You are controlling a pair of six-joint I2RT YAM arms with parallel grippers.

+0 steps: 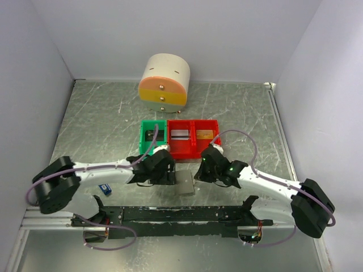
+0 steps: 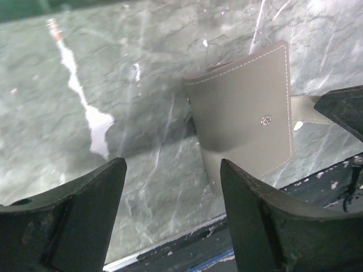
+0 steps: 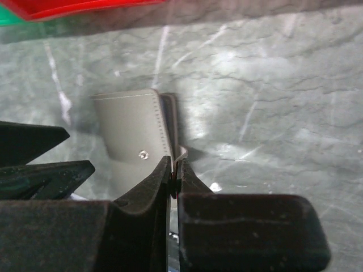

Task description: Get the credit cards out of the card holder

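Observation:
The card holder is a grey-brown folded wallet lying on the table between my two grippers. In the left wrist view it shows a snap stud and a thin closing strap running to the right. My right gripper is shut on that strap, with the holder just beyond its tips. My left gripper is open and empty, low over the table just left of the holder. A silvery card and a gold card lie in the red bin. No card shows in the holder.
A green bin and a two-compartment red bin stand just behind the grippers. A round cream, yellow and orange drawer box stands at the back. A small blue stick-shaped object lies front left. The black rail runs along the near edge.

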